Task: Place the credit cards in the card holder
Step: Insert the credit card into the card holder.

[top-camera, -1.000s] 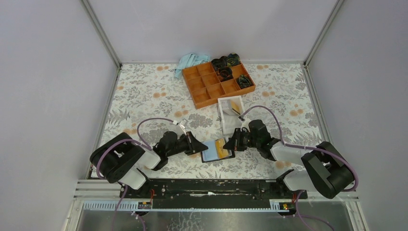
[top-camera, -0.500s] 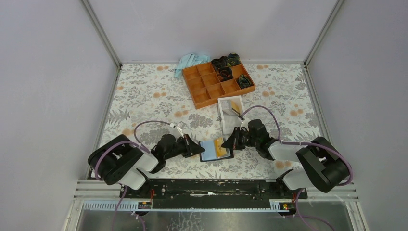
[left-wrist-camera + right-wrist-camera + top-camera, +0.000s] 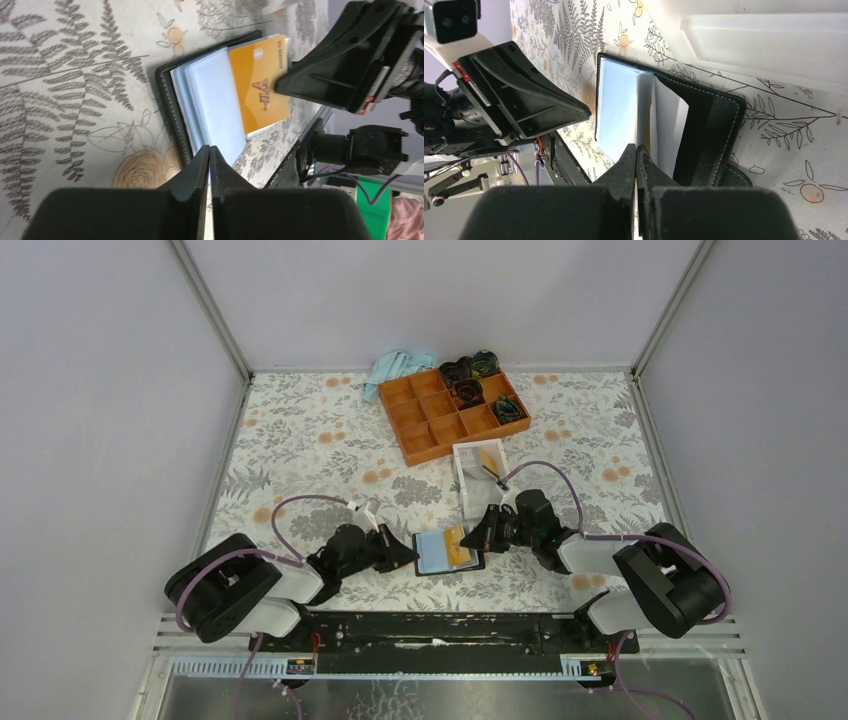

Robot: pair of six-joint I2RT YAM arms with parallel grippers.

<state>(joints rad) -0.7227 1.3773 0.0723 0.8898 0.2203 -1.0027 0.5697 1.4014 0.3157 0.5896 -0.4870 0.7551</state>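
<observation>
Left tool (image 3: 209, 151) first: jaws drawn together to a hairline slit, tips down on the near edge of the card holder (image 3: 212, 105), right where the light-blue sleeves end. I can't tell if a sleeve leaf is nipped between them or if they only press it flat. Right tool (image 3: 636, 150) is clenched shut too, tips set at the opposite side of the open holder, by the edge of the orange credit card (image 3: 260, 87). It looks to be touching, but whether the card edge is pinched I can't make out. Holder lies open and flat on the desk (image 3: 300, 440), between the two tools, near the arm bases. Card is tilted up off the half toward the right arm, its inner edge at or just under the top sleeve, most of its face uncovered. My read: this is the insertion step, first card barely started, left tool pinning the holder, right tool feeding. Next move, I reckon: slide the card toward the spine, flat and low, with the left tool bearing down so the holder doesn't skate. The risk is the card riding over the sleeve instead of under it. Another yellow card (image 3: 490, 458) stands in the white box (image 3: 466, 490) just beyond the right tool, not yet fetched.
</observation>
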